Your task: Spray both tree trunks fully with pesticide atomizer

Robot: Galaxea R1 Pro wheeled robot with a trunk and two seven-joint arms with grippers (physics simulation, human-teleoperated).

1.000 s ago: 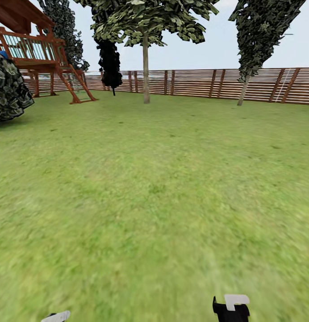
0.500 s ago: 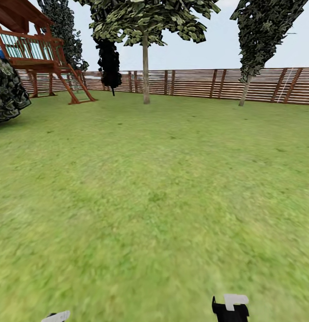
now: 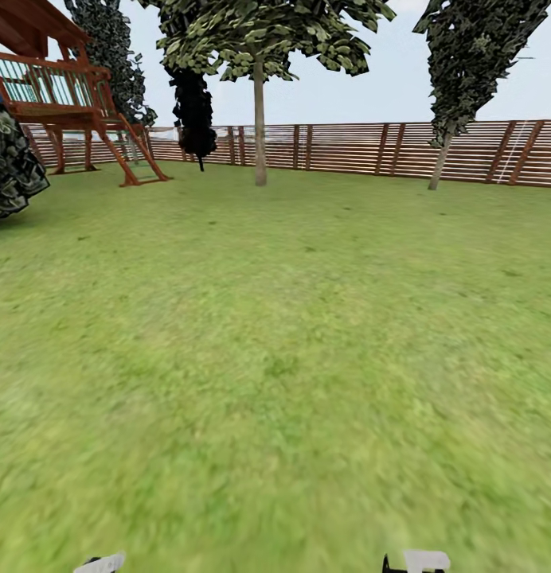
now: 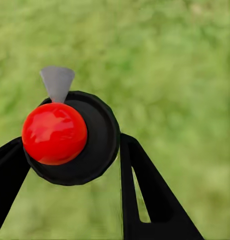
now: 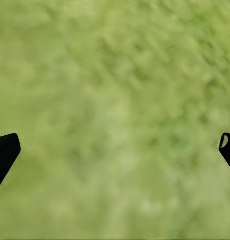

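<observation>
Open lawn (image 3: 275,334) lies ahead, two trees (image 3: 259,119) by the fence (image 3: 347,147), playset (image 3: 68,95) leftward. Left gripper (image 4: 70,150) clamps the pesticide atomizer (image 4: 55,132); right gripper (image 5: 115,150) spread wide.

Flat, even daylight with no clear source; the lawn (image 3: 275,358) smears into blur nearby, and both wrist views are soft.

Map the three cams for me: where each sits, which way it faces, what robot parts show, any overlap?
Head: on the head, facing forward and down over the lawn toward a pale-trunked tree and the fence.
Left wrist: near the left gripper, looking along black fingers clamping the pesticide atomizer.
Right wrist: along the open right gripper, fingertips at both edges.
Shared: grass in all.
</observation>
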